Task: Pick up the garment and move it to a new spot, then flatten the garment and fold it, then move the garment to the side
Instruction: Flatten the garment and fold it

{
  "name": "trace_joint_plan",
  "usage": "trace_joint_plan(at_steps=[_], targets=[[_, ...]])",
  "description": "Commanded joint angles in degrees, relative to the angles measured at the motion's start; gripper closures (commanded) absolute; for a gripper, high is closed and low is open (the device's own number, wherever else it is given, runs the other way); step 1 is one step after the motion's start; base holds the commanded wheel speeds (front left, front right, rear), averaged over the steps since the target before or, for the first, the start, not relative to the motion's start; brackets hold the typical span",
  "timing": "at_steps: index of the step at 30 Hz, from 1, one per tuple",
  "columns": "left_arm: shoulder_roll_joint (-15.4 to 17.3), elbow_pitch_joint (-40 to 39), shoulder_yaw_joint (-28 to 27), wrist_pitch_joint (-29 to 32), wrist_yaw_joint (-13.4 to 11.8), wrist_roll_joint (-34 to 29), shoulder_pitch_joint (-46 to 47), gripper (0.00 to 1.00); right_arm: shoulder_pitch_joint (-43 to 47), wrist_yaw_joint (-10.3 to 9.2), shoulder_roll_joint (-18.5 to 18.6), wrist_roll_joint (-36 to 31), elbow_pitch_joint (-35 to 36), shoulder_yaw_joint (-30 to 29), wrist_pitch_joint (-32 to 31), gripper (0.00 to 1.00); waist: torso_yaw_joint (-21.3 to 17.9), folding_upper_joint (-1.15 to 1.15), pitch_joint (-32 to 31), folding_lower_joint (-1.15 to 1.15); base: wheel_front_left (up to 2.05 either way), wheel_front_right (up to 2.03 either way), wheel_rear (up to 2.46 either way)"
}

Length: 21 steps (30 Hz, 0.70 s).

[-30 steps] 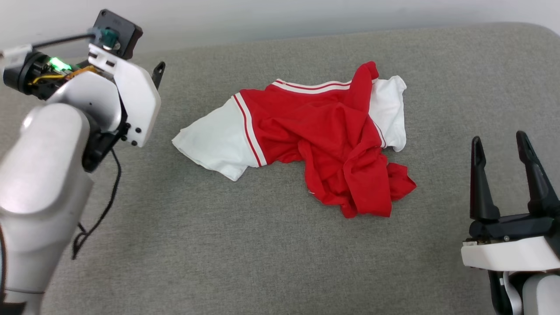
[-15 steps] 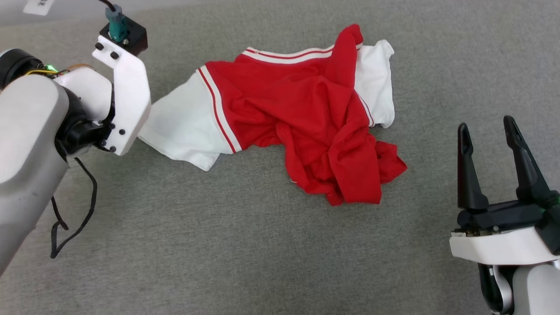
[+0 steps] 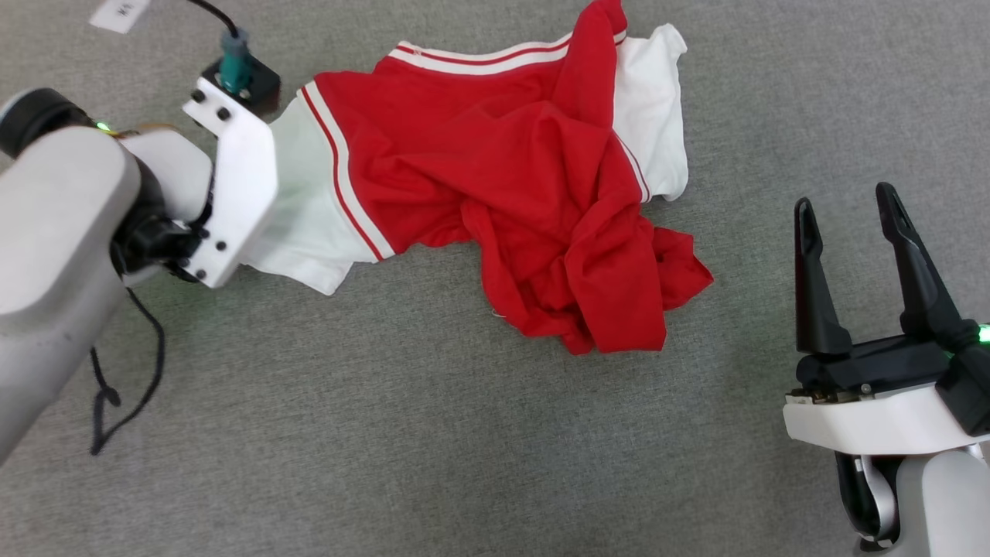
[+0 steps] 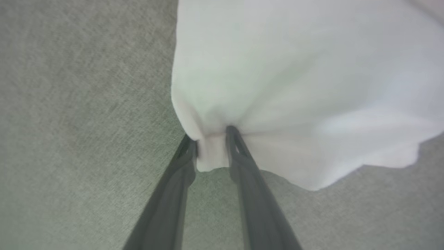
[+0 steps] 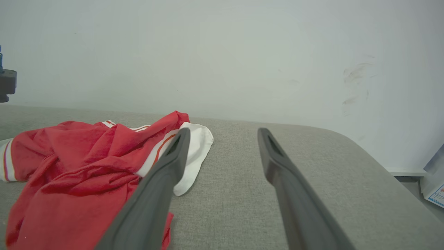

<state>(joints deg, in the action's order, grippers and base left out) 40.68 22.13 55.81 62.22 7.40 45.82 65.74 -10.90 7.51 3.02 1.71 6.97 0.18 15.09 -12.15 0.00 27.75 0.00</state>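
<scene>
A white label at the far left of the grey woven surface bears dark writing too small to read; a pale, scuffed wall rises behind, and a white object with blue print, equally illegible, sits beyond the surface's right end. The shirt lies crumpled on the surface, red body bunched, a white sleeve out to each side; the left gripper is pinched on the edge of one white sleeve; the right gripper hangs empty with fingers spread, near the shirt's right.
</scene>
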Motion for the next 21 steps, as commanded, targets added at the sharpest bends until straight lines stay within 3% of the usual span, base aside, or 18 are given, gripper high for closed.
trace_joint_plan(at_steps=[1,7,13,16,17,18,21], targets=[[0.03,1.46,2.35,-0.22,-0.06,0.19,-2.91,1.00,-0.30,-0.04,-0.24,0.14,-0.23,-0.26,0.11,0.00,0.55,0.00,-0.58,0.00,0.00,0.00,0.00],[2.87,-1.14,3.52,-3.35,-0.06,3.03,-0.11,1.00,1.26,-0.04,-0.24,0.07,-0.88,-1.27,0.11,0.00,2.99,0.00,-3.71,0.00,0.00,0.00,0.00],[9.26,-0.11,2.90,-4.57,-0.07,5.29,-1.38,1.00,2.14,-0.04,-0.24,0.18,-1.37,-1.24,0.11,0.00,4.19,0.00,-5.28,0.00,0.00,0.00,0.00],[11.46,1.70,2.27,-7.19,-1.62,7.00,-5.15,1.00,2.31,-0.04,-0.24,0.06,-1.92,-1.10,0.11,0.00,4.12,0.00,-5.73,0.00,0.00,0.00,0.00],[11.41,1.89,2.15,-8.41,-1.92,7.00,-5.78,0.89,2.45,-0.04,-0.24,-0.07,-2.03,-1.18,0.11,0.00,4.19,0.00,-5.96,0.00,0.00,0.00,0.00],[11.19,1.73,2.01,-10.26,-1.98,6.50,-6.26,0.00,2.54,-0.04,-0.24,-0.35,-2.17,-1.35,0.11,0.00,4.34,0.00,-6.26,0.00,0.00,0.00,0.00],[9.69,1.47,1.17,-17.66,-2.37,4.88,-7.10,0.00,1.78,-0.04,-0.24,-1.48,-2.04,-1.72,0.11,0.00,4.98,0.00,-7.68,0.00,0.00,0.00,0.00]])
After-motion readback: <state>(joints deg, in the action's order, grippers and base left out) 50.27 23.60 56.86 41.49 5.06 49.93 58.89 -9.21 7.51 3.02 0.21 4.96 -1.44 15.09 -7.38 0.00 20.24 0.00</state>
